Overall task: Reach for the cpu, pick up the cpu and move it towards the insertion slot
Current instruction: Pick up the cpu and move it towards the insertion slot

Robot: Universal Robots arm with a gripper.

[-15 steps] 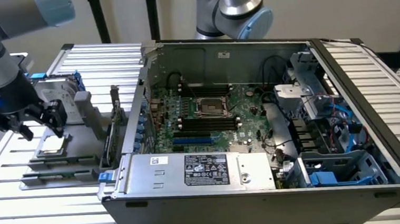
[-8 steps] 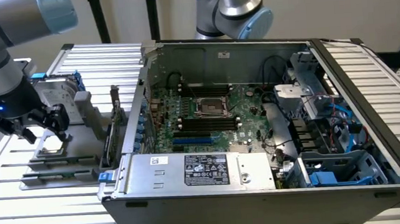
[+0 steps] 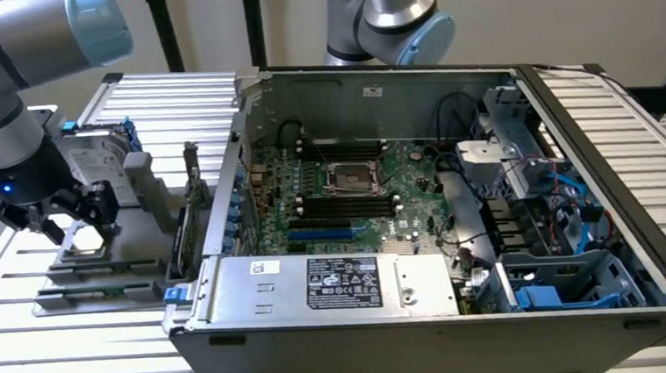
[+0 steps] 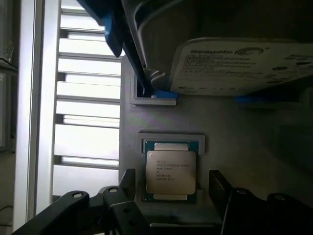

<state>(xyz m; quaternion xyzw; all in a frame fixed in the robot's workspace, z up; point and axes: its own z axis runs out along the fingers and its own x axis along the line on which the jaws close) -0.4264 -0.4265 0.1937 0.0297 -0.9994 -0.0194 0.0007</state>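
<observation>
The cpu (image 4: pixel 171 171), a flat square chip with a silvery top and printed text, lies in a green-edged recess of a grey holder (image 4: pixel 161 122). My gripper (image 4: pixel 172 188) is open, with one black finger (image 4: pixel 128 182) on each side of the chip and a gap between each finger and the chip's edges. In the exterior view the gripper (image 3: pixel 78 220) hangs low over the grey holder (image 3: pixel 92 256) at that view's left, outside the computer case. The insertion slot (image 3: pixel 353 178), a silver-framed square socket with a dark centre, sits on the motherboard inside the open case.
A silver hard drive (image 4: pixel 244 66) with blue frame stands just beyond the cpu on the same holder. The case wall (image 3: pixel 222 203) rises between holder and motherboard. Black memory slots (image 3: pixel 347 205) and a blue card slot (image 3: pixel 319 235) lie near the socket. A second arm (image 3: pixel 386 16) stands behind the case.
</observation>
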